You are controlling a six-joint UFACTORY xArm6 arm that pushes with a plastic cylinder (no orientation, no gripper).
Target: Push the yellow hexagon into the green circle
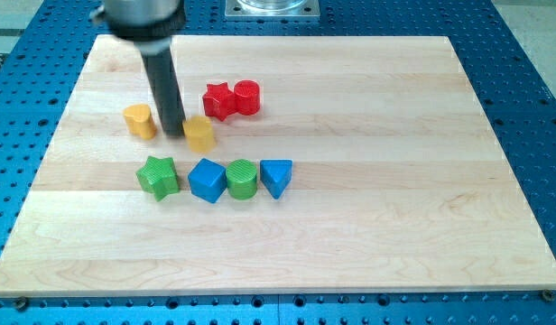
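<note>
The yellow hexagon (200, 134) lies on the wooden board, left of centre. My tip (173, 132) stands right against its left side, touching or nearly so. The green circle (243, 178) sits below and to the right of the hexagon, in a row between a blue cube (208, 180) and a blue triangle (276, 177). The dark rod rises from the tip toward the view's top left.
A yellow heart-shaped block (140, 120) lies left of the rod. A red star (218, 100) and a red circle (247, 97) touch each other above the hexagon. A green star (159, 175) starts the lower row. The board (368, 208) lies on a blue perforated table.
</note>
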